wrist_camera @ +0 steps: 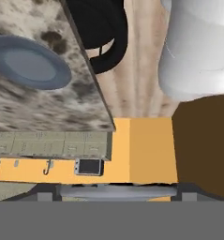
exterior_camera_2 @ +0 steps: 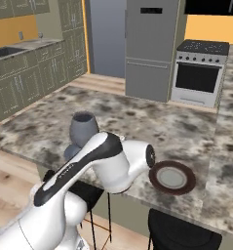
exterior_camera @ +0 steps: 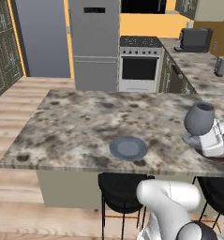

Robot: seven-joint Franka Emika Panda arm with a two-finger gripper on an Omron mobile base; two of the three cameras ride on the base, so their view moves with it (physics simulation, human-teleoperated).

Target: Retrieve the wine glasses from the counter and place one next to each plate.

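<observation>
Dark goblet held in the gripper above the stone bar top.

The dark grey goblet [exterior_camera: 199, 121] was held upright at the right edge of the left base frame, with the robot's white hand [exterior_camera: 215, 140] just beside it, lower right. The blue-grey plate [exterior_camera: 128, 148] lay flat at lower centre of that frame, near the table's [exterior_camera: 76, 122] front edge above a black stool [exterior_camera: 120, 190]. The brown-rimmed plate [exterior_camera_2: 172, 177] sat lower right in the right base frame. The fingers stood spread wide, gripping the goblet.
</observation>
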